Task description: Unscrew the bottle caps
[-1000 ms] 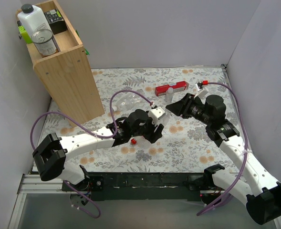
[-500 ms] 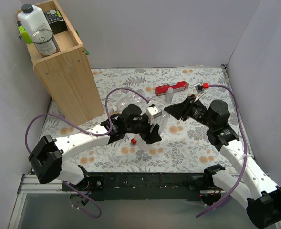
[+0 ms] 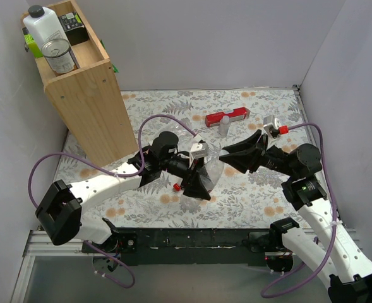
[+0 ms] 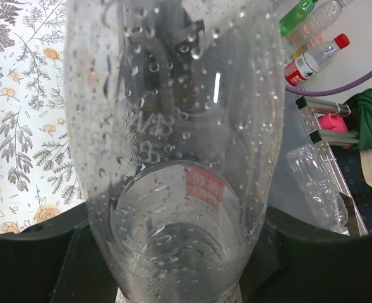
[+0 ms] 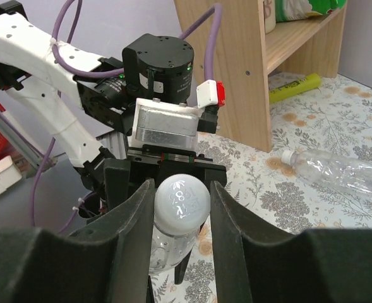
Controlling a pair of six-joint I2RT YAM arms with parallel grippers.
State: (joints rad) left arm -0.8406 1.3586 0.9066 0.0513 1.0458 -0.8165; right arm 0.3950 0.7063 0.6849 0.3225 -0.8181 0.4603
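This looks like a robotics lab test cell, not a home. Plain grey walls (image 3: 236, 44) close in a small table (image 3: 236, 199) covered with a flowered cloth. The left arm (image 3: 103, 186) and right arm (image 3: 328, 230) stand on a metal frame (image 3: 37, 243) at its edge. A wooden shelf (image 3: 88, 95) holds a few containers.

White cap (image 5: 181, 201) on bottle (image 4: 173, 126), small red cap (image 3: 175, 187) on a clear bottle lying on the table

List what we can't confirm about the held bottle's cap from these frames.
- Right wrist: the white cap and fingers of the right gripper hide the threads, so it's unclear whether the cap is loosened.
- Left wrist: the wet wall of the bottle fills the frame and blurs the neck and cap.
- Top: the cap is lost between the left gripper and the right one.
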